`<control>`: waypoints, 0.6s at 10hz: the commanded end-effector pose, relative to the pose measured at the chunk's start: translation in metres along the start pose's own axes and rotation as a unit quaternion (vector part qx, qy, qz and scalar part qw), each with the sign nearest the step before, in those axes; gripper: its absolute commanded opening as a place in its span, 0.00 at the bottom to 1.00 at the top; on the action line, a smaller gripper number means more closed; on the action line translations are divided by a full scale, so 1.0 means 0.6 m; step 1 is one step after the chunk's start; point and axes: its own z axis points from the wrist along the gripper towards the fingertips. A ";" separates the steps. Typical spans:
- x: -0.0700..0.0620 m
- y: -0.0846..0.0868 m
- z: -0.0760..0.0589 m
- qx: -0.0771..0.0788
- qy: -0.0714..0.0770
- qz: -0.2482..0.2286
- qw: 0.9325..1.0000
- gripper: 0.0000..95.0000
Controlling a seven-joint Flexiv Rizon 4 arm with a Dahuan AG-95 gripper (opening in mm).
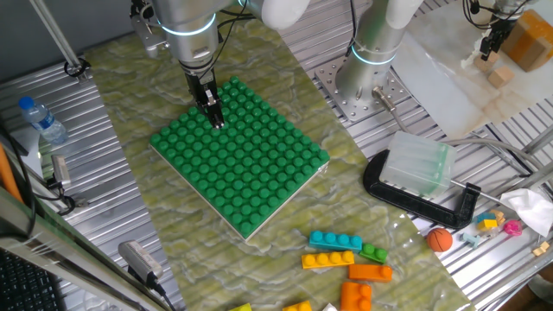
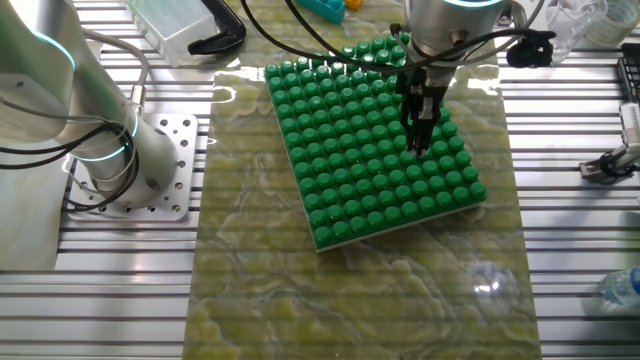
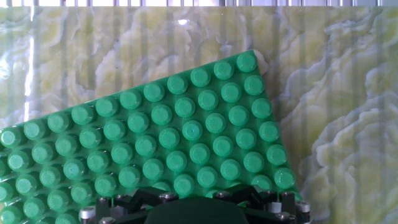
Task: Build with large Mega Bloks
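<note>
Gripper [image 1: 216,118] high over green studded baseplate [image 1: 251,186], near the plate's far-left edge in one fixed view; fingertips well above the studs, not in contact. Nothing seen between the fingers, though whether they are open or closed cannot be told. Same gripper [image 2: 420,135] in the other fixed view toward the plate's right half, well inside its border. In the hand view, only the dark finger base at the bottom of the picture, tips out of sight; one plate corner [image 3: 247,61] pointing up-right, bare marbled mat [image 3: 336,124] beyond both edges.

Bricks all off the plate, grouped on the mat past its near-right corner: cyan brick [image 1: 335,240] beside small green brick [image 1: 374,253], yellow brick [image 1: 327,259] just below the cyan one, orange brick [image 1: 370,272] lower, second orange brick [image 1: 356,295] at the picture's bottom edge, more yellow pieces [image 1: 296,306] partly cut off there. Open strip of mat between plate edge and bricks.

Plate top bare of bricks across its whole surface. Black clamp [image 1: 415,194] with translucent box [image 1: 417,164] to the right of the plate, off the mat. Orange ball [image 1: 440,238] near the clamp. Water bottle [image 1: 41,119] far left on the slatted table [image 1: 112,173]. Second arm's base [image 1: 371,65] behind the plate, well apart from it.
</note>
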 end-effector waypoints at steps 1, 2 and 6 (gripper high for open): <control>0.000 0.000 0.000 0.000 0.000 0.000 1.000 0.00; 0.000 0.000 0.000 -0.007 -0.016 -0.026 1.000 0.00; 0.000 0.000 0.000 -0.007 -0.016 -0.026 1.000 0.00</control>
